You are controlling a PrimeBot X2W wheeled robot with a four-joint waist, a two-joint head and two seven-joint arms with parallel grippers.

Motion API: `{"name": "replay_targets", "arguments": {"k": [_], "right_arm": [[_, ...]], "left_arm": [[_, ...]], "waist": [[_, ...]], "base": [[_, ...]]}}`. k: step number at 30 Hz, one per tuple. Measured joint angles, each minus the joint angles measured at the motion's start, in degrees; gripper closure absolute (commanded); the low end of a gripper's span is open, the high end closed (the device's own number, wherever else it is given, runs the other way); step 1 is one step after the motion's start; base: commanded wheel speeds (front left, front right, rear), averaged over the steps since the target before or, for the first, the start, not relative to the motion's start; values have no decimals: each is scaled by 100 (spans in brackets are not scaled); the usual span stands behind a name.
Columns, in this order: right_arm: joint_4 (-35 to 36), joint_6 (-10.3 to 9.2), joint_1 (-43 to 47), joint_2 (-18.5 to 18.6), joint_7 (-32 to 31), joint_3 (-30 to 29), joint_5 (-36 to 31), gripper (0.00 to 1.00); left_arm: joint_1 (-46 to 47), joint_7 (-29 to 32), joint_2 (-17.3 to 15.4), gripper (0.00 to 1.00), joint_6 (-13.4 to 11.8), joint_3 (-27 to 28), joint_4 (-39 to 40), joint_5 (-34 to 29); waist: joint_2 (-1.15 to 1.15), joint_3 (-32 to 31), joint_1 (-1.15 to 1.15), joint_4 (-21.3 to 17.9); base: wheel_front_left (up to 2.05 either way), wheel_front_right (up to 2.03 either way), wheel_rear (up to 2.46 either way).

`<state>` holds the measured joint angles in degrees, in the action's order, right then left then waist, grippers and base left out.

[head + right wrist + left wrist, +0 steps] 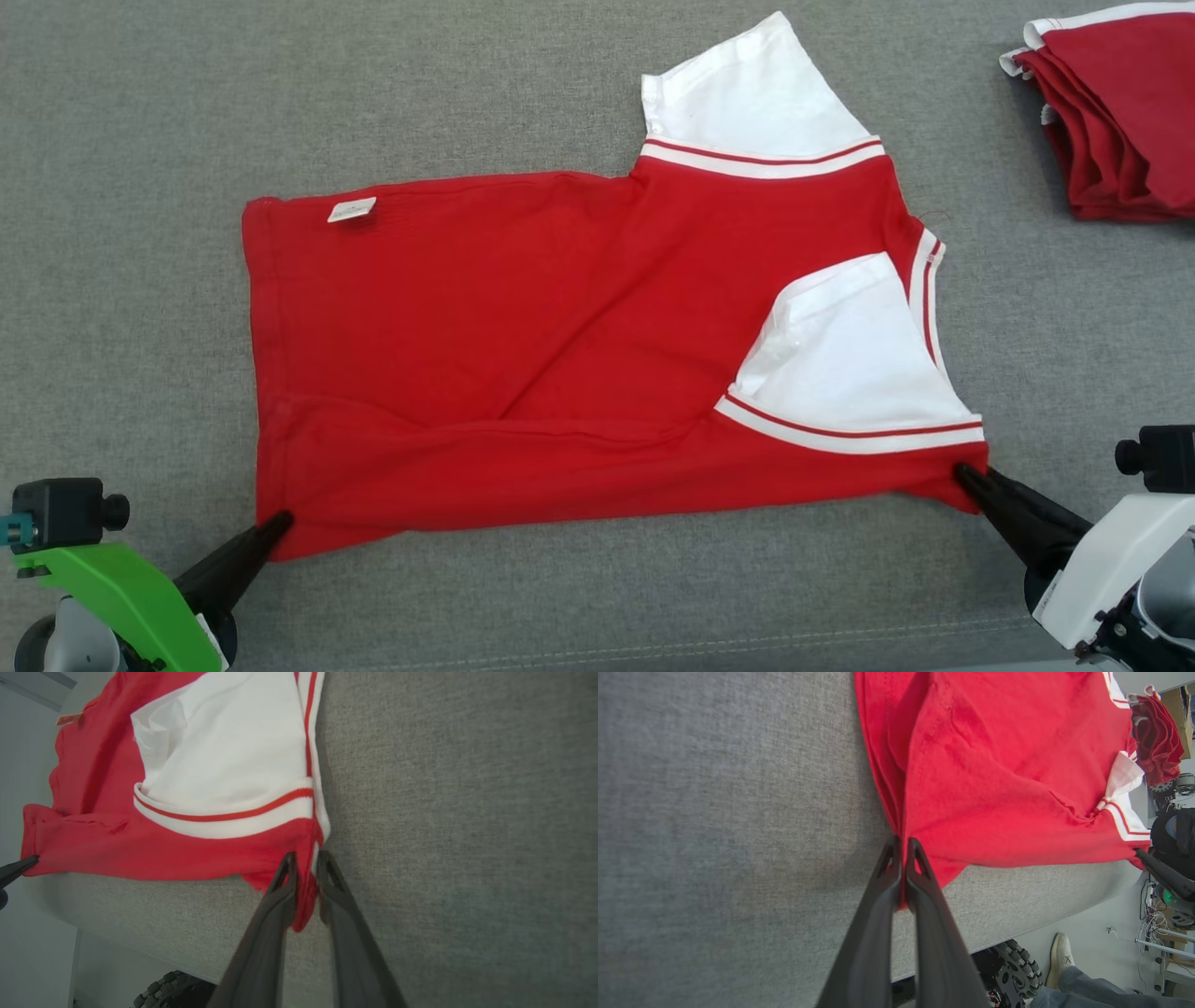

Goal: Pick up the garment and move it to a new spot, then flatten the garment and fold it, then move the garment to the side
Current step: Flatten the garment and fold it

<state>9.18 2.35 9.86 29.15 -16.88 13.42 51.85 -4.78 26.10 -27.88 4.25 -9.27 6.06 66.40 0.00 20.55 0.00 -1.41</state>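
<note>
Centrally, the red garment with white sleeves lies spread on the grey cloth surface. At lower left, the left gripper pinches the hem corner, its fingers closed tight on the fabric. At lower right, the right gripper clamps the corner below the folded-in sleeve likewise. A stack of red clothing sits at upper right.

Grey tabletop open left of garment. Far right corner blocked by folded red stack; bare lane between stack and garment. Near strip narrow, left gripper and right gripper at its ends.
</note>
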Motion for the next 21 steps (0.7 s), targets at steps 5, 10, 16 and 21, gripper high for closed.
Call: {"name": "replay_targets", "arguments": {"k": [5, 10, 16, 21], "right_arm": [[62, -3, -25, 104, -97, 44, -121, 0], [339, -1, -264, 335, -318, 32, -169, 0], [755, -105, -1405, 678, -334, -525, -377, 0], [708, -255, -2514, 727, -557, -614, -458, 0]], "left_arm": [[4, 5, -36, 0, -11, -26, 81, -76], [14, 5, -268, 0, -93, 73, 276, -334], [607, -102, -546, 0, -227, 346, 579, -714], [1599, -98, -502, 0, -274, 158, 675, -886]], "waist": [[0, 8, 0, 28], [0, 30, 0, 30], [0, 207, 0, 20], [0, 469, 0, 60]], "base": [[0, 0, 0], [0, 0, 0], [0, 0, 0], [0, 0, 0]]}}
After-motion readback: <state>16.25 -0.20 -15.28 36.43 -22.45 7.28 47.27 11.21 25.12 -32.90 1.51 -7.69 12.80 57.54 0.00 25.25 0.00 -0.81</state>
